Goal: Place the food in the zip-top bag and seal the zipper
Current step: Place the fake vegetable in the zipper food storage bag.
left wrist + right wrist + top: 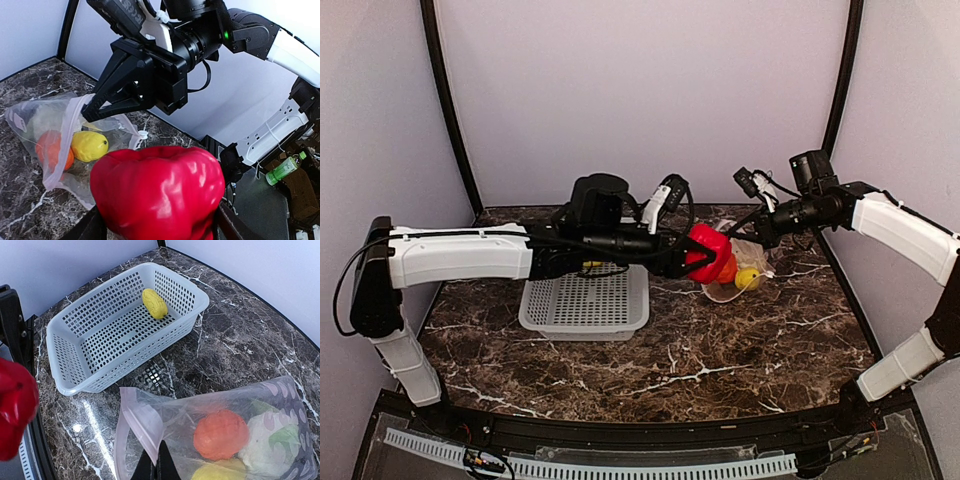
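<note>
- On the left of the counter [720, 360] I see the white basket [583, 325]. One bumpy yellow piece [154, 303] lies in it, close to the far wall.
- My left arm reaches across above the basket. Its left hand [692, 254] squeezes the red pepper [157, 195] between its two fingers and holds it up in the air, just beside the bag.
- The zip-top bag [285, 390] sits to the right of the basket, with its bottom on the counter.
- The zipper [140, 422] is the pinkish strip on the bag's edge that faces the basket.
- Inside the bag I see an orange piece [220, 434], a yellow lemon [89, 145] and a pale cabbage piece [262, 435], all close together.
- On the right, my right hand [90, 110] has its fingers pressed together on the bag's top edge near the zipper. It holds that edge up off the counter.
</note>
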Action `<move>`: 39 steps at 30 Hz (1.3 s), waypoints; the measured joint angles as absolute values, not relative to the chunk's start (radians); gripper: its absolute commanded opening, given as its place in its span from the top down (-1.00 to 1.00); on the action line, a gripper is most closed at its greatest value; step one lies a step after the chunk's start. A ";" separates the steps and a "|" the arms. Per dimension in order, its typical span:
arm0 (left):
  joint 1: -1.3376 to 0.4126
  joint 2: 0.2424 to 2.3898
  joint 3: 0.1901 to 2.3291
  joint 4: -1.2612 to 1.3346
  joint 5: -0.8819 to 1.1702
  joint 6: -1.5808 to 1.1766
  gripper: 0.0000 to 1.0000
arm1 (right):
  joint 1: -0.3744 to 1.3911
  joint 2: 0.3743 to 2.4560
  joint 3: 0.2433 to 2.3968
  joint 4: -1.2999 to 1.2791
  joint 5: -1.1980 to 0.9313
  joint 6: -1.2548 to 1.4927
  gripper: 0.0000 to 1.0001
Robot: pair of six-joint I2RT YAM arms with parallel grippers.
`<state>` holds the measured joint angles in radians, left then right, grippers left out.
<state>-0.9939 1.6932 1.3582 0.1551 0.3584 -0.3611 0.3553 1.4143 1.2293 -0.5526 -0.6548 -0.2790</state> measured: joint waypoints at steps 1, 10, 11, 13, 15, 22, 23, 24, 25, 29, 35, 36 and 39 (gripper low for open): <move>-1.001 1.718 1.375 0.163 0.361 -0.375 0.31 | 0.355 1.414 1.229 -0.552 -0.655 -0.279 1.00; -1.040 1.911 1.536 0.112 0.257 -0.492 0.36 | 0.355 1.414 1.224 -0.547 -0.662 -0.278 1.00; -1.040 1.919 1.542 0.104 0.233 -0.503 0.37 | 0.355 1.414 1.224 -0.546 -0.662 -0.276 1.00; -1.040 1.935 1.559 0.085 0.190 -0.518 0.37 | 0.355 1.414 1.224 -0.546 -0.664 -0.276 1.00; -1.039 1.954 1.582 0.064 0.150 -0.533 0.38 | 0.355 1.412 1.222 -0.545 -0.675 -0.276 1.00; -1.037 2.070 1.705 -0.001 0.059 -0.579 0.47 | 0.355 1.397 1.213 -0.545 -0.711 -0.276 1.00; -1.037 2.084 1.714 -0.004 0.046 -0.585 0.47 | 0.355 1.392 1.213 -0.546 -0.716 -0.276 1.00; -1.037 2.095 1.720 -0.006 0.035 -0.590 0.48 | 0.355 1.390 1.213 -0.546 -0.718 -0.276 1.00; -1.037 2.108 1.731 -0.012 0.020 -0.596 0.48 | 0.355 1.387 1.212 -0.546 -0.723 -0.276 1.00; -1.037 2.147 1.778 -0.024 -0.029 -0.625 0.42 | 0.355 1.377 1.210 -0.545 -0.744 -0.275 1.00; -1.038 2.182 1.834 -0.020 -0.083 -0.693 0.11 | 0.353 1.377 1.209 -0.546 -0.768 -0.272 1.00; -1.038 2.183 1.834 -0.018 -0.090 -0.709 0.00 | 0.353 1.377 1.209 -0.546 -0.770 -0.271 1.00; -1.036 2.190 1.834 -0.003 -0.096 -0.762 -0.18 | 0.353 1.377 1.209 -0.546 -0.773 -0.267 1.00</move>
<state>-1.0359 2.1899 1.8339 -0.0032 -0.0956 -0.7620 0.3534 1.3773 1.2095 -0.5457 -0.7731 -0.2672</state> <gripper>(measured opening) 0.676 0.005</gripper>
